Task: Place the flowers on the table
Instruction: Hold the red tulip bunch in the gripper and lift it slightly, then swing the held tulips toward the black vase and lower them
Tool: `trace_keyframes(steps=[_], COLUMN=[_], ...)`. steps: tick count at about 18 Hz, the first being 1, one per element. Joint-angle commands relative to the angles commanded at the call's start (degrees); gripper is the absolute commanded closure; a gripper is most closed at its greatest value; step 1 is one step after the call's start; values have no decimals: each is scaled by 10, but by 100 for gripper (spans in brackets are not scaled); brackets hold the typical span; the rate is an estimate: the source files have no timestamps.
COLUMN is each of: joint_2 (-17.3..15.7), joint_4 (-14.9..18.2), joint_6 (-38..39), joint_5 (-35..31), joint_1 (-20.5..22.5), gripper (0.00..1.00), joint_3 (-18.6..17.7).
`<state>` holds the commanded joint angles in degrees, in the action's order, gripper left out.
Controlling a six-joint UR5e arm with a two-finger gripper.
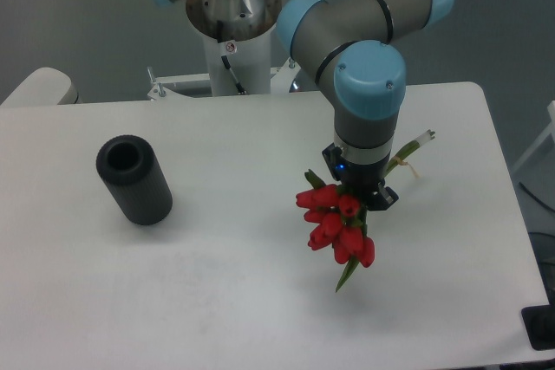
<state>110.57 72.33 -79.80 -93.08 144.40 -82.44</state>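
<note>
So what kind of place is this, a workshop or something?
Probably a robotics lab or test bench: an arm on a pedestal, its tool over a bare white table, with only prop flowers and a black cylinder.

The gripper (pixel 362 190) holds the flowers (pixel 336 223) over the table (pixel 260 283); a black cylinder (pixel 133 179) stands at nine o'clock of them.

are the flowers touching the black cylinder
Apart. The camera view shows bare table between the flowers and the black cylinder.

The small bunch of red tulip buds (pixel 336 224) on thin green stems hangs directly beneath the gripper (pixel 360 199), over the smooth white rectangular tabletop (pixel 243 283).
</note>
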Motion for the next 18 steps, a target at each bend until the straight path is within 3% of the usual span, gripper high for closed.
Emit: trace_keyframes(steps=[9, 12, 15, 18], joint_2=[-11, -33, -46, -62], joint_4=[24, 26, 16, 5], joint_6=[1, -5, -72, -97], joint_5=[-2, 0, 4, 6], joint_1=[17, 49, 76, 84], gripper=[100, 100, 100, 100], joint_3=[-8, -36, -85, -122])
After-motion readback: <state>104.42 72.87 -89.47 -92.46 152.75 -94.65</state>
